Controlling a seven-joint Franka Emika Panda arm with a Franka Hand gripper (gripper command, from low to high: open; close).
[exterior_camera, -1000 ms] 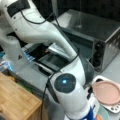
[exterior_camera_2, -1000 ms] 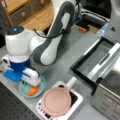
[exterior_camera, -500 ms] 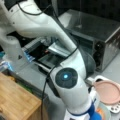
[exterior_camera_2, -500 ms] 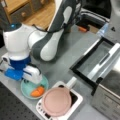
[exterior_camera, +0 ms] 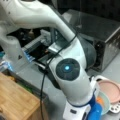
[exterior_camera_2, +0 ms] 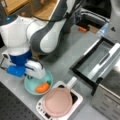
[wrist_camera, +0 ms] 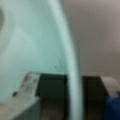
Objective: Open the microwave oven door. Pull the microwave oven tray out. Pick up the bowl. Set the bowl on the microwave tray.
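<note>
Bowl point(exterior_camera_2: 37, 85): turquoise, orange lump inside, held up off the surface at a front view's lower left beside the pink plate point(exterior_camera_2: 57, 102); my claw point(wrist_camera: 72, 95) straddles its rim, one finger each side, so I judge a level lift will keep the lump in.

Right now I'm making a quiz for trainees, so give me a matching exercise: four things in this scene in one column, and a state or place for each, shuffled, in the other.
1. dark glass oven door
2. round turquoise bowl
3. flat pink round plate
4. end effector

a. lying on the white rectangular hot plate
b. folded down open
c. straddling the bowl's rim
d. holding an orange lump

Pairs: 1-b, 2-d, 3-a, 4-c
</note>
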